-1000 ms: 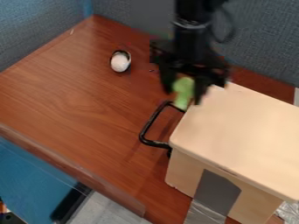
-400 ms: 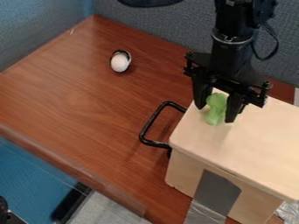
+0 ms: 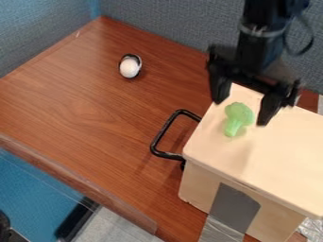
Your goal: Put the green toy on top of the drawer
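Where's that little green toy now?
In the camera view, the green toy is on the pale box, toward its upper-left corner, near the black handle and just below the open claw.

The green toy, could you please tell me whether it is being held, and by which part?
Nothing is held: the gripper is open, and the green toy lies on the drawer.

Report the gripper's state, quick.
Gripper: open, fingers spread wide, holding nothing; the green toy lies on the drawer's top.
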